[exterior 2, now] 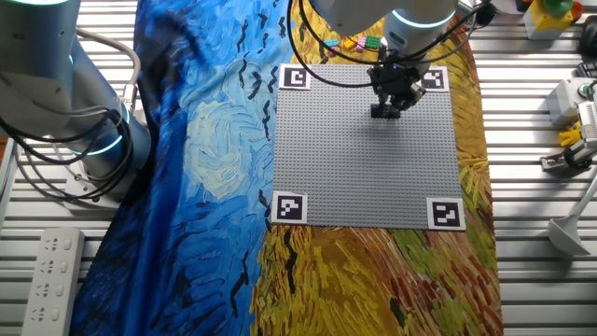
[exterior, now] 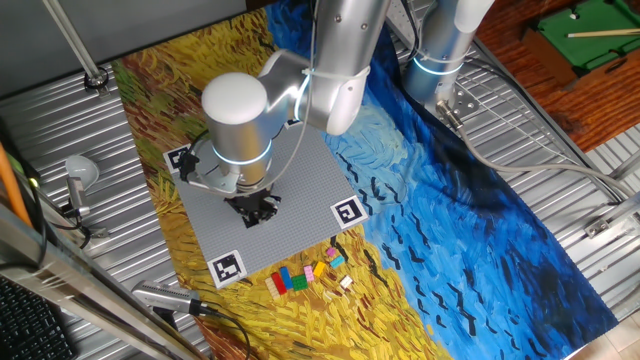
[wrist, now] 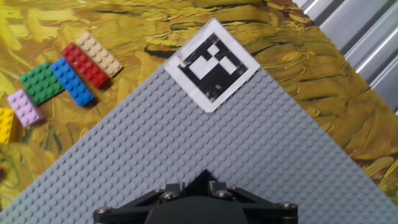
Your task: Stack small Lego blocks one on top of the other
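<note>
One fixed view: your gripper (exterior: 254,207) hangs low over the grey baseplate (exterior: 300,190), inside its near half. The loose small Lego blocks (exterior: 300,277) lie off the plate on the yellow part of the painted cloth (exterior: 480,220), beside the plate's near edge between two corner markers. No stack is visible, so I judge the task hardly begun. The fingertips are lost in dark shapes; whether they are parted or holding a black piece, you cannot tell from here.

The other fixed view: the gripper (exterior 2: 389,98) sits close to the plate surface near its far edge, with something dark at its tip. It may be a flat brick or the fingers themselves. Coloured bricks show just beyond that edge.

Hand view: the gripper housing (wrist: 199,202) and finger linkages show at the bottom; the fingertips are out of frame. The red brick (wrist: 84,65), blue brick (wrist: 73,82), green brick (wrist: 42,81), a tan brick (wrist: 98,53), pink (wrist: 23,106) and yellow (wrist: 6,124) ones lie packed side by side, touching.

Confirm finger state before moving. When you pick, choose an outer brick and align the fingers across its short sides.
</note>
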You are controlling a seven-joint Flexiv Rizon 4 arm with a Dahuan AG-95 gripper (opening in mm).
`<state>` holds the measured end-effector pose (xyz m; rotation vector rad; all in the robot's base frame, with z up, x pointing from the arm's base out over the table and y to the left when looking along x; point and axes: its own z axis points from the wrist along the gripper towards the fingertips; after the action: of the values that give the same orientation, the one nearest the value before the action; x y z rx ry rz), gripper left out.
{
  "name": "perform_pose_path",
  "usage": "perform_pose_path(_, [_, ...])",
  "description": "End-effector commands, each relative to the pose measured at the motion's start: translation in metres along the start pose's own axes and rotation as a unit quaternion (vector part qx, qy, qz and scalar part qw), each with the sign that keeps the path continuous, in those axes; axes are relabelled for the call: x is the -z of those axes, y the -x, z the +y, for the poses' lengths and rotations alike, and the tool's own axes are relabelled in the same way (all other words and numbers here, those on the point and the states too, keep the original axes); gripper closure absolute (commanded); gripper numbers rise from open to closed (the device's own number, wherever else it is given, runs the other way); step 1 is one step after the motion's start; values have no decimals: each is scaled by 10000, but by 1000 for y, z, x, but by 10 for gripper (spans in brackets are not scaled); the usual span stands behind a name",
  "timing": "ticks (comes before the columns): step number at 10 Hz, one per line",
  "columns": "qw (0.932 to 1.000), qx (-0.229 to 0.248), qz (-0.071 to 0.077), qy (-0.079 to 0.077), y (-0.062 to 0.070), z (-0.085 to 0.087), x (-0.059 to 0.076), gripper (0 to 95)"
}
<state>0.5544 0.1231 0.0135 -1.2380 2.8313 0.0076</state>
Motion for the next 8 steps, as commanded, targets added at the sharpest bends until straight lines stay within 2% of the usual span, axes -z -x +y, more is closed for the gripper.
perform_pose_path(1, [10000, 14, 11, 23, 0, 1, -1, 760])
perform_pose_path(8, [9998, 131, -148, 72, -1, -2, -8, 760])
